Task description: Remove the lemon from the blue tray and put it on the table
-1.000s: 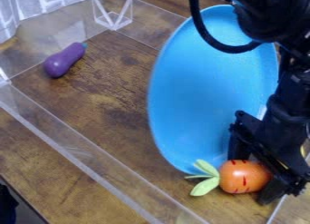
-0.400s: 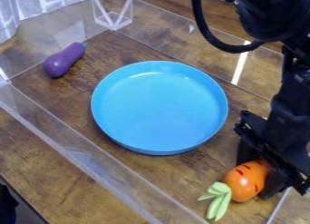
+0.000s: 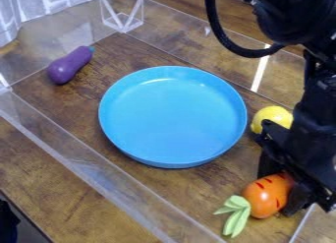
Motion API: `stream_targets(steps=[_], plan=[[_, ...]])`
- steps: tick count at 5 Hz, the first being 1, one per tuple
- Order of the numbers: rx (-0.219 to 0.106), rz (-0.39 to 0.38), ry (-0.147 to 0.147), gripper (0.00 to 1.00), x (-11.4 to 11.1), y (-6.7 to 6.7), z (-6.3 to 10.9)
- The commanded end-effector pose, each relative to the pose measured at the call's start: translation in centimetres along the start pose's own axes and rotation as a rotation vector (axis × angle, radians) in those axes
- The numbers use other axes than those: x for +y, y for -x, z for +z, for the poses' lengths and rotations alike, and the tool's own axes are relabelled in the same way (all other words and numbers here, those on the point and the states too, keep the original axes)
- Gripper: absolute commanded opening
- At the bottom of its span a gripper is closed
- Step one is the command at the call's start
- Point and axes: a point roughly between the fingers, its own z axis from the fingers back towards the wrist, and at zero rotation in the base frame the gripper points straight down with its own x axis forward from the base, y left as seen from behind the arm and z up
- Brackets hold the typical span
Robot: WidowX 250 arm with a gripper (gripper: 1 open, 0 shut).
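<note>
**Operator:** Report the workspace, largest item first.

**Inspector:** The table [image 3: 79, 203] is a dark wooden plank surface bounded by low clear acrylic walls [image 3: 59, 153]. The blue tray [image 3: 174, 117] lies flat near its centre, and nothing rests inside it. The black robot arm [image 3: 296, 35] descends along the right edge of the view.

**Operator:** Gripper status?

**Inspector:** The gripper [image 3: 300, 183] points downward at the lower right, close to the table. Its fingers are drawn together; the view does not show anything clamped between them.

**Operator:** Location of the lemon?

**Inspector:** The lemon [image 3: 272, 119] sits on the table, just beside the right rim of the tray and outside it, partly hidden by the arm.

**Operator:** Remaining items?

**Inspector:** An orange carrot [image 3: 266, 196] with green leaves lies on the table just in front of the gripper, below the lemon. A purple eggplant [image 3: 70, 64] lies at the upper left, well apart from the tray.
</note>
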Motion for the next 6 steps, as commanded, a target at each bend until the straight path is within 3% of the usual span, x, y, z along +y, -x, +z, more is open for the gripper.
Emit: stream_targets(steps=[1,6], plan=[[-0.04,-0.026,0.011,0.0,0.12,-0.29,0.89],[-0.065,-0.078,0.031,0.0,0.63,-0.55,1.53]])
